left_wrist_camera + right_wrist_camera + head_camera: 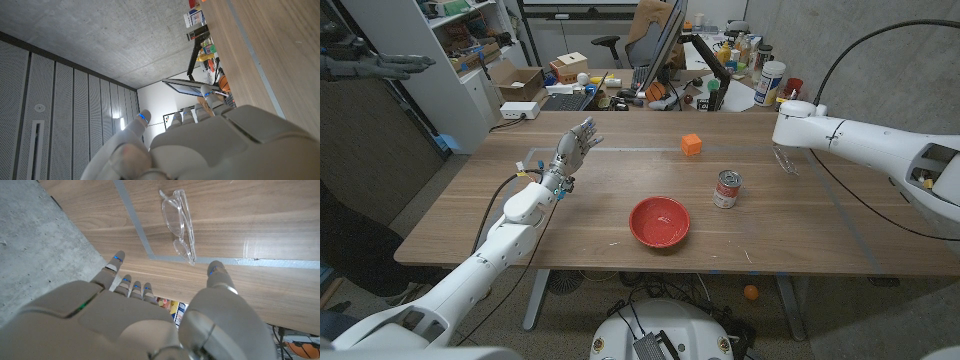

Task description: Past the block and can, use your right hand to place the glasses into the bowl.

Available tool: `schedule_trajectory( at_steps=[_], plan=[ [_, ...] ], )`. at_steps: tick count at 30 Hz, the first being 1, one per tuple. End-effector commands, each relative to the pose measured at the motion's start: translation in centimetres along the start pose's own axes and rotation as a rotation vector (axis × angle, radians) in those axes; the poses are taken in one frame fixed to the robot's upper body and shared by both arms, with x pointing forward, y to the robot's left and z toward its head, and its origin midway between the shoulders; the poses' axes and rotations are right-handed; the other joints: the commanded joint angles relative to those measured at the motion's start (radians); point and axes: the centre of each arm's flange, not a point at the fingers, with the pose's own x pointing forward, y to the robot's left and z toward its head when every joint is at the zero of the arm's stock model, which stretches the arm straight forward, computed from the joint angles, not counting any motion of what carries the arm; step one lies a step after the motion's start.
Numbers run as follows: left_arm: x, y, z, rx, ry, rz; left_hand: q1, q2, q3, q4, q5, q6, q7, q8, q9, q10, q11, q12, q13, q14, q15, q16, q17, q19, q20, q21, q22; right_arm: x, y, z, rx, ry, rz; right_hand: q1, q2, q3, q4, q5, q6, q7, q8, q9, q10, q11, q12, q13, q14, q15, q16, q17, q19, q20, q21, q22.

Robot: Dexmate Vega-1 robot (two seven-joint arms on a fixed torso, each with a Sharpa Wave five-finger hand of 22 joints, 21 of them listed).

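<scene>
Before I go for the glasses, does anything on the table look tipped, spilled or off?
Nothing stands out. The can is upright, the red bowl sits level, the orange block is clear of both, and the glasses lie intact on the table beyond the open right hand.

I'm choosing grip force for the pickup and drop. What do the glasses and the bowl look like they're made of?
The glasses look like clear, glossy plastic: frame and lenses are see-through, with the wood grain showing through. The bowl looks like smooth red plastic or glazed ceramic; its even colour and soft sheen leave that open.
</scene>
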Motion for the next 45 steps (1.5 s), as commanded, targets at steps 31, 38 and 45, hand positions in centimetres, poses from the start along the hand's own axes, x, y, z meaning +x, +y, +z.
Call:
schedule_trajectory(
  at_steps=[31, 38, 45],
  plan=[
    [1.9, -0.1, -0.7, -0.001, 0.033, -0.012, -0.009, 0.098, 0.000, 0.002, 0.006, 0.007, -0.002, 0.001, 0.006, 0.005, 0.000, 0.004, 0.004, 0.006, 0.003, 0.005, 0.002, 0.008, -0.003, -0.010, 0.002, 4.9, 2.8, 1.8, -0.122, 0.102, 0.127, 0.024, 0.007, -0.034, 0.004, 0.019, -0.008, -0.020, 0.003, 0.005, 0.005, -0.008, 0.007, 0.003, 0.013, -0.008, 0.014, 0.001, 0.024, 0.037, 0.006, 0.005],
    [2.2, 0.0, -0.9, -0.005, 0.037, -0.017, -0.009, 0.098, 0.000, 0.002, 0.006, 0.006, -0.001, 0.001, 0.006, 0.005, 0.000, 0.004, 0.004, 0.006, 0.003, 0.005, 0.002, 0.009, -0.003, -0.013, 0.002, 5.4, 3.4, 1.6, -0.112, 0.110, 0.161, 0.025, 0.004, -0.045, 0.006, 0.021, -0.004, -0.022, 0.005, 0.006, 0.009, -0.011, 0.008, 0.003, 0.027, -0.013, 0.018, 0.002, 0.044, 0.052, 0.012, 0.006],
    [2.5, 0.1, -1.1, -0.007, 0.040, -0.020, -0.010, 0.098, -0.001, 0.002, 0.006, 0.006, -0.002, 0.001, 0.006, 0.006, 0.000, 0.004, 0.004, 0.006, 0.004, 0.005, 0.002, 0.009, -0.002, -0.014, 0.002, 5.8, 3.8, 1.3, -0.105, 0.124, 0.191, 0.022, 0.006, -0.052, 0.010, 0.023, -0.005, -0.025, 0.006, 0.006, 0.010, -0.011, 0.008, 0.003, 0.032, -0.016, 0.020, 0.004, 0.060, 0.059, 0.016, 0.006]
  ],
)
